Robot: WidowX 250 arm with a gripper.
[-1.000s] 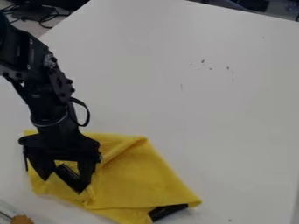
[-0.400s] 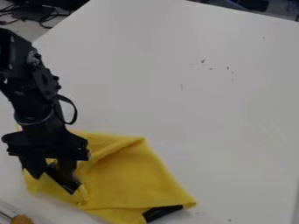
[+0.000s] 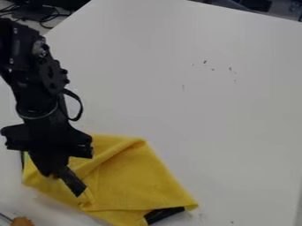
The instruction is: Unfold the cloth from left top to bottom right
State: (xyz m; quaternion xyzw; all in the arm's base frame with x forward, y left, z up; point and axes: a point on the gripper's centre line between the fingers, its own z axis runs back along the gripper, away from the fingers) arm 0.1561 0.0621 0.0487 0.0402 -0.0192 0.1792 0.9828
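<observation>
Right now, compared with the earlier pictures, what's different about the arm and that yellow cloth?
The gripper has moved toward the picture's left, and its jaws, apart at first, have come together. The yellow cloth slid slightly left too. Whether the jaws grip it, I can't tell. The cloth is still folded on the table.

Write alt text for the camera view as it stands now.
A black robot gripper is closed on the left part of a partly folded yellow cloth near the lower left of a white table. One black patch shows beside the gripper, another at the cloth's lower right edge.
</observation>
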